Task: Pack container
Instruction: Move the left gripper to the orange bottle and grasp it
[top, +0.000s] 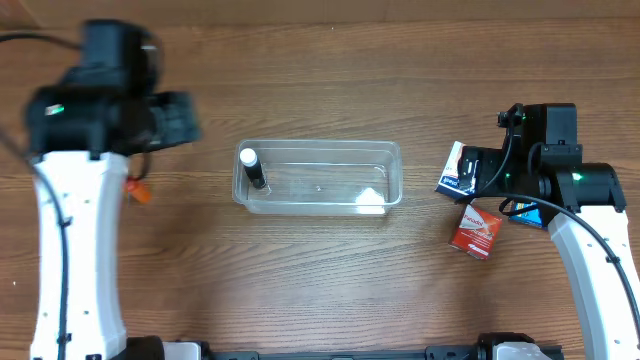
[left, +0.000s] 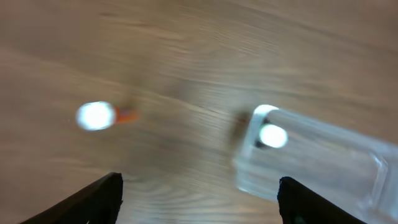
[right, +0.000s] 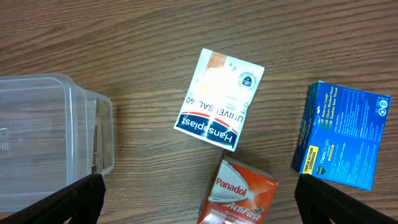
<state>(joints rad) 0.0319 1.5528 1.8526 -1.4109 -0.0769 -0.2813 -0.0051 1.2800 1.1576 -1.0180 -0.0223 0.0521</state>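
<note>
Clear rectangular plastic container (top: 320, 147) mid-table, small dark white-capped bottle (top: 253, 168) inside at left end. Left gripper (left: 199, 202) spread apart, empty, above wood just left of container. Right gripper (right: 199, 190) spread apart, empty, over white Hansaplast box (right: 219, 99), red Panadol box (right: 239, 194), blue box (right: 342, 135) right of container

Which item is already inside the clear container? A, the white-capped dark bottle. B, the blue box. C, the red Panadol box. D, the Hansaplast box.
A: the white-capped bottle sits inside the container at one end, while the Hansaplast box, Panadol box and blue box lie on the table outside it.
</note>
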